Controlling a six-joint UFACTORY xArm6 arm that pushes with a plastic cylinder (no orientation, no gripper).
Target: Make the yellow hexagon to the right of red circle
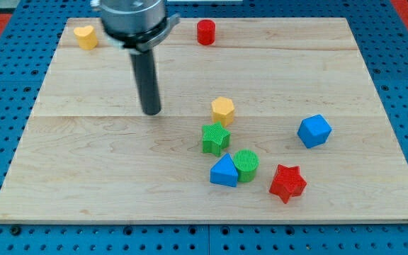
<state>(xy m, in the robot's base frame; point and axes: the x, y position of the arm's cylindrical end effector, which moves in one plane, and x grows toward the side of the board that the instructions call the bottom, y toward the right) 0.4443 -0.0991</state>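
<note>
The yellow hexagon [223, 110] sits near the middle of the wooden board [83, 163]. The red circle [205, 32] stands at the view's top, above and slightly left of the hexagon. My tip [151, 112] rests on the board to the left of the yellow hexagon, about a hundred pixels away and at the same height in the view. It touches no block.
A green star [216, 138] lies just below the hexagon. A blue triangle [224, 171], a green circle [246, 165] and a red star [287, 183] cluster lower down. A blue cube-like block [314, 131] is at the right. A yellow heart-like block [86, 36] is top left.
</note>
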